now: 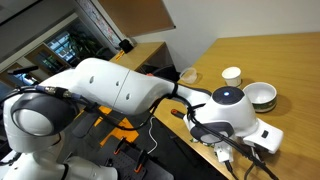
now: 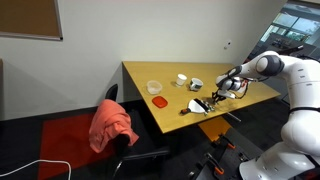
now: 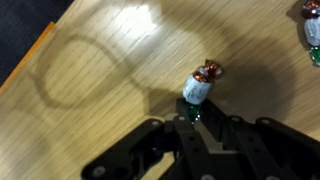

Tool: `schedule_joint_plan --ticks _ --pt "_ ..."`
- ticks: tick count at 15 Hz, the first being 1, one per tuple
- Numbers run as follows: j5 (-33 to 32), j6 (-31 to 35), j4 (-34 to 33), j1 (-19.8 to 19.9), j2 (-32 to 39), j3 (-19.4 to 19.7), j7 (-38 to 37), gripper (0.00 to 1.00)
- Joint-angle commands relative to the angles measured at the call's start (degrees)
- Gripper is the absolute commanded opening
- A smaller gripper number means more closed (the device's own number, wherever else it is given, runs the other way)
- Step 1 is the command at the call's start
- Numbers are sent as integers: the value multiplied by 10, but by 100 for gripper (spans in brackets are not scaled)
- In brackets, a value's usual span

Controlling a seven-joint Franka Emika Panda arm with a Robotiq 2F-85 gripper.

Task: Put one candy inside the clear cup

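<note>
In the wrist view my gripper (image 3: 193,118) is closing on the green twisted end of a candy (image 3: 199,86) with a white wrapper and a brown-red far end. The candy sticks out past the fingertips over the wooden table (image 3: 110,60). A second candy (image 3: 312,27) lies at the top right edge. The clear cup (image 2: 154,87) stands upright on the table, well apart from the gripper. The cup shows near the table's far corner (image 1: 188,75) in an exterior view. In that view the arm hides the fingertips.
A small white cup (image 2: 182,80) and a green-rimmed white mug (image 2: 196,83) stand behind the gripper; both also show in an exterior view, cup (image 1: 232,75) and mug (image 1: 262,95). A red flat item (image 2: 160,101) lies by the clear cup. A chair with an orange cloth (image 2: 110,125) stands beside the table.
</note>
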State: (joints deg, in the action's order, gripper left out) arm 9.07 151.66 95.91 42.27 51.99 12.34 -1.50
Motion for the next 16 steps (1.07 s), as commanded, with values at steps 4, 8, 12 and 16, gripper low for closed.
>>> schedule_joint_plan --ticks 4,8,12,16 --pt "0 3 52 -17 -35 1 8 0" --pt "0 8 86 -31 -62 4 9 0" --pt "5 49 160 -50 -130 0 16 0" --pt "9 112 236 -80 -211 -13 21 0"
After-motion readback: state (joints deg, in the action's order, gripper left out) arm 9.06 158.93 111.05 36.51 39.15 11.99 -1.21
